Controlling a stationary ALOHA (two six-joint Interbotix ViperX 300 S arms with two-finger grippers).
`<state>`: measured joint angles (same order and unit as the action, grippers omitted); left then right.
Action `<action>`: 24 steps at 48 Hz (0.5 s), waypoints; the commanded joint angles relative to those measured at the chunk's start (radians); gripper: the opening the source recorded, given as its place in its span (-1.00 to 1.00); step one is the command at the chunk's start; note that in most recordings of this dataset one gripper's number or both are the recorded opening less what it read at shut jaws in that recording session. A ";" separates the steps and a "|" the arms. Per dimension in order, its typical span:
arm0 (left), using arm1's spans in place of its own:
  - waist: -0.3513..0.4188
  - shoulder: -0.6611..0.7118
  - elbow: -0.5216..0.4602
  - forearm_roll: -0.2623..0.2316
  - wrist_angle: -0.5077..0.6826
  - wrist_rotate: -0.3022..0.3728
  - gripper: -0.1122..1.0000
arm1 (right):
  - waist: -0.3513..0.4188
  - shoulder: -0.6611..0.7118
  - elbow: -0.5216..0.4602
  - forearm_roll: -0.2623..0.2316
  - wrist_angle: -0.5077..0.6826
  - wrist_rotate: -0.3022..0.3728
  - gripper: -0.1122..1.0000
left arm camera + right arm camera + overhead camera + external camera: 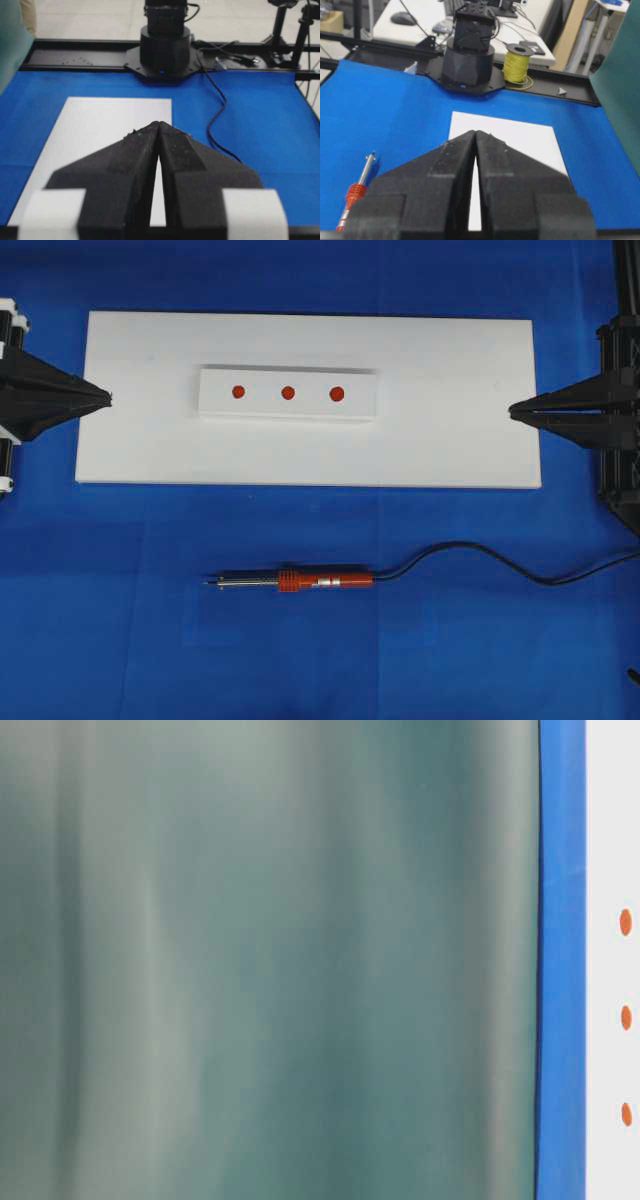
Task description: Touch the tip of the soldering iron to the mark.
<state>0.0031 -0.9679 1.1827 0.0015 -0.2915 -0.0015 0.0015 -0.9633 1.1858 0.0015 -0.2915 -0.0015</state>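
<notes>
Left hand [108,397] sits at the left edge of the white board [450,440], fingertips pressed together, nothing held; the left wrist view shows its two black foam fingers [135,160] meeting at the tip over the board, with a narrow slit further back. The board lies flat on the blue bench [100,590]. On it, left of centre, a raised white block [288,410] carries three red dots in a row: a smaller dot [238,391] on the left, the mark [288,393] in the middle, a larger dot [337,394] on the right. The soldering iron [300,581] lies on the blue bench below the board, well apart from the block, parallel to the board's long edge, thin tip pointing left, orange-red handle to the right. Its black cord [480,555] curves up and then runs off toward the right edge. No hand touches it. Right hand [512,412] mirrors the left at the board's right edge, fingertips together, empty; the right wrist view shows its fingers [455,165] closed to a point over the board, iron shaft and handle visible at lower left on the blue. Table-level view is mostly blocked by a blurred green surface [270,960]; at its right margin, a blue strip and the three dots on white.
</notes>
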 commanded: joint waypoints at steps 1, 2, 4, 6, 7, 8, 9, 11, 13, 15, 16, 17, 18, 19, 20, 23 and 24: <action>-0.028 -0.002 -0.017 0.002 -0.006 0.008 -0.80 | 0.003 0.011 -0.026 0.002 0.000 0.008 -0.80; -0.029 -0.003 -0.015 0.002 -0.006 0.005 -0.80 | 0.003 0.012 -0.028 0.002 0.011 0.006 -0.80; -0.031 -0.003 -0.015 0.002 -0.003 0.006 -0.80 | 0.003 0.014 -0.031 0.002 0.034 0.005 -0.86; -0.031 -0.003 -0.015 0.002 -0.002 0.006 -0.80 | 0.003 0.015 -0.035 0.000 0.054 0.005 -0.91; -0.031 -0.003 -0.015 0.002 -0.002 0.006 -0.80 | 0.003 0.015 -0.037 0.002 0.064 0.005 -0.91; -0.031 -0.003 -0.015 0.002 -0.002 0.006 -0.80 | 0.003 0.015 -0.040 0.002 0.064 0.006 -0.91; -0.031 -0.003 -0.015 0.002 -0.003 0.006 -0.80 | 0.003 0.015 -0.041 0.003 0.064 0.006 -0.91; -0.031 -0.003 -0.015 0.002 -0.003 0.006 -0.80 | 0.006 0.015 -0.044 0.002 0.067 0.006 -0.91; -0.031 -0.003 -0.015 0.002 -0.002 0.006 -0.80 | 0.008 0.014 -0.048 0.002 0.071 0.008 -0.91; -0.031 -0.003 -0.015 0.002 -0.003 0.006 -0.80 | 0.009 0.012 -0.048 0.003 0.074 0.009 -0.91; -0.031 -0.003 -0.015 0.002 -0.003 0.006 -0.80 | 0.009 0.012 -0.049 0.003 0.075 0.009 -0.91; -0.029 -0.003 -0.015 0.002 -0.003 0.006 -0.80 | 0.009 0.014 -0.049 0.005 0.075 0.009 -0.91; -0.031 -0.003 -0.015 0.003 -0.003 0.006 -0.80 | 0.009 0.012 -0.051 0.008 0.075 0.009 -0.91; -0.029 -0.003 -0.015 0.002 -0.002 0.006 -0.80 | 0.009 0.012 -0.051 0.011 0.075 0.009 -0.91; -0.031 -0.003 -0.015 0.002 -0.003 0.006 -0.80 | 0.009 0.012 -0.051 0.014 0.075 0.011 -0.91; -0.031 -0.002 -0.014 0.002 -0.003 0.006 -0.80 | 0.009 0.012 -0.052 0.018 0.075 0.018 -0.91; -0.029 -0.003 -0.014 0.002 -0.003 0.006 -0.80 | 0.009 0.012 -0.051 0.018 0.075 0.020 -0.91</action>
<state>-0.0261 -0.9741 1.1842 0.0015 -0.2884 0.0031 0.0077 -0.9557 1.1597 0.0138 -0.2117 0.0138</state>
